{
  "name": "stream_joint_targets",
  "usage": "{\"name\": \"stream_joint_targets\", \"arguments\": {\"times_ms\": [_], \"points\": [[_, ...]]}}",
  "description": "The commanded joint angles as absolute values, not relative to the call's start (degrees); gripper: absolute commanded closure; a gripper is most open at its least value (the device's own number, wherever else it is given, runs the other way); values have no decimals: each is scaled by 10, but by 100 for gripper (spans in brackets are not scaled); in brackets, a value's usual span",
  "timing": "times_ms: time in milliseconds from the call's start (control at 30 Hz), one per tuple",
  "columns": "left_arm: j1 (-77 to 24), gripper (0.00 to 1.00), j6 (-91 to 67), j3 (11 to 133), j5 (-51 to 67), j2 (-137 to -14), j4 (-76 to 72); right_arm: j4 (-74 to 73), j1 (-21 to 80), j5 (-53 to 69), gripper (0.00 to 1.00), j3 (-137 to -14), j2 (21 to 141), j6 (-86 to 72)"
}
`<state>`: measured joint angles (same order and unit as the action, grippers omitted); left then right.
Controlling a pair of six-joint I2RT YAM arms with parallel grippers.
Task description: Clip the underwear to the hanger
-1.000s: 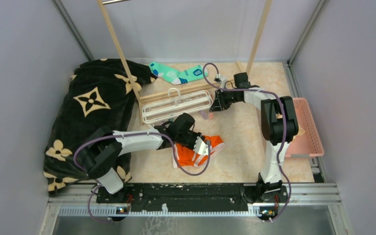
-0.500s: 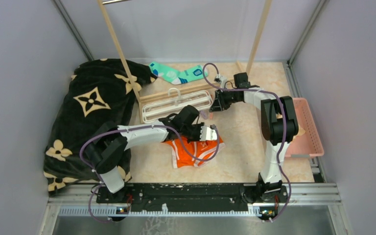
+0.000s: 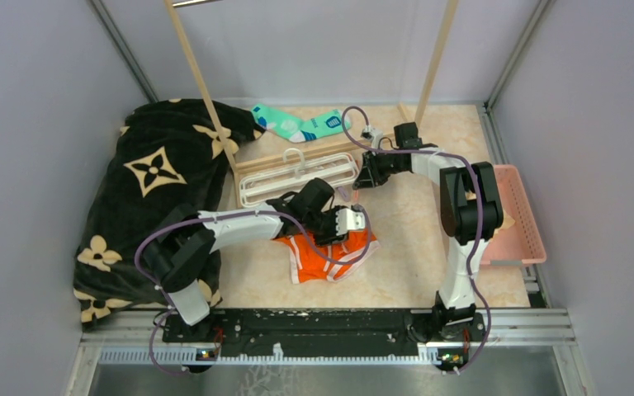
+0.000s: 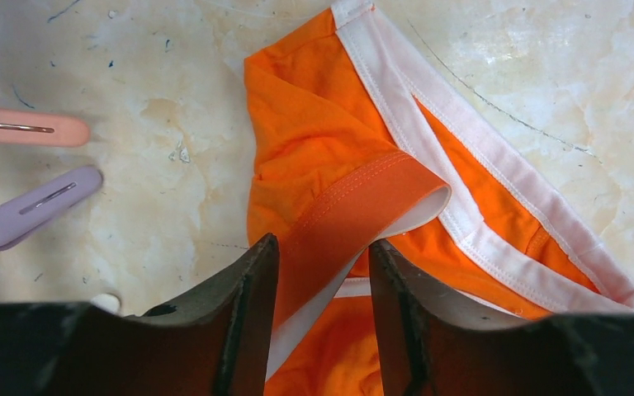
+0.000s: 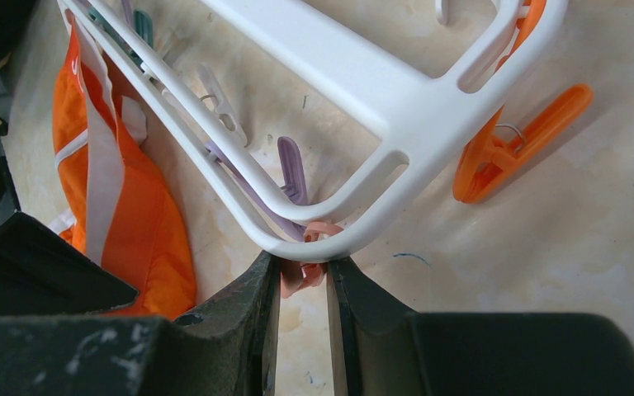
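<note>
Bright orange boxer briefs (image 3: 330,257) lie at six o'clock from the white plastic frame hanger (image 3: 297,177), long axis eight-to-two o'clock; left tool (image 4: 322,247) straddles a fold, grip unclear; right tool (image 5: 304,264) clenches a pink clip (image 5: 293,280).

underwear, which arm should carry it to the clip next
Left, probably. The waistband of the underwear sits between the fingers of the left gripper. The right gripper is occupied at a corner of the hanger, closed on a pink clip.
</note>
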<state>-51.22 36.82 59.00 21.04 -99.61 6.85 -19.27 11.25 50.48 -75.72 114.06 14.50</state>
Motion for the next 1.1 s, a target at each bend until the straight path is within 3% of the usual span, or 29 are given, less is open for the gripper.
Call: {"name": "stream_joint_targets", "arguments": {"times_ms": [0, 467, 733, 967, 1067], "points": [[-510, 49, 373, 583, 220, -984, 65, -178, 130, 523, 100, -769, 1108, 150], [-536, 47, 398, 564, 215, -991, 35, -180, 131, 524, 100, -768, 1107, 152], [-539, 52, 395, 573, 211, -992, 30, -175, 131, 527, 100, -763, 1105, 150], [-538, 80, 385, 580, 208, -1001, 44, -157, 130, 534, 100, -753, 1097, 139], [-537, 87, 372, 579, 204, -996, 43, -146, 131, 538, 100, -749, 1087, 134]]}}
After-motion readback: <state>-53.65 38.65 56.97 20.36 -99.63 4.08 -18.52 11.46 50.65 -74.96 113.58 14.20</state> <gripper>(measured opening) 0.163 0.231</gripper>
